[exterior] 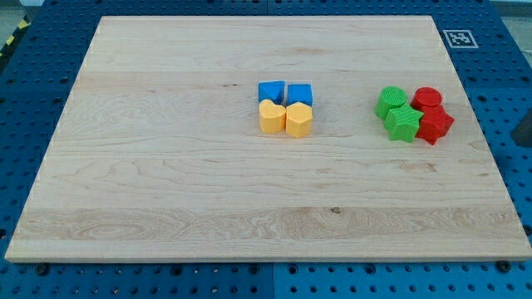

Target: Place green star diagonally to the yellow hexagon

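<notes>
Green star-shaped block (pixel 403 124) lies well to the view's right of the yellow hexagon block (pixel 298 120) on the wooden worktop (pixel 166 166). Required travel is leftward. My tip is out of view, so its position and state cannot be told.

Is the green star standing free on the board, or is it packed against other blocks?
Packed. The green star touches the green round block above it and the red star on its right. My tip is not visible.

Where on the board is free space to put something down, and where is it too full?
Bare wood fills the view's left half, the whole bottom strip, and the gap between the yellow hexagon and the green star. It is crowded in the blue-yellow cluster at the centre and the green-red cluster at the right. My tip does not show.
</notes>
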Controlling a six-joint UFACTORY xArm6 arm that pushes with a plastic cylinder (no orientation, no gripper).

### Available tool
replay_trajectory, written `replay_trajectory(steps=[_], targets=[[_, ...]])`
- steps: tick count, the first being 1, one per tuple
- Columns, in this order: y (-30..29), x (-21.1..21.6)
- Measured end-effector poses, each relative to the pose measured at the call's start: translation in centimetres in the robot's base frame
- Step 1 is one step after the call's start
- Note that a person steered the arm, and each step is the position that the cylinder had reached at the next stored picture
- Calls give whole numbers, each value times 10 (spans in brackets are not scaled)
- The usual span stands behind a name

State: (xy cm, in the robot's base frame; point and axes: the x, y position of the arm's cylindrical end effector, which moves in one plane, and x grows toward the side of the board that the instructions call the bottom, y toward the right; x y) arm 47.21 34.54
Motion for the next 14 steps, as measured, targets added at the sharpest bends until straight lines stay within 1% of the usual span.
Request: replay_trajectory(steps=[3,5,7,9,11,12,13,14], targets=[[-1,4],[-50,-18],[-51,-18],[-81,-19],[-111,-50],[-143,-52],[-152,-54],[-173,-54]])
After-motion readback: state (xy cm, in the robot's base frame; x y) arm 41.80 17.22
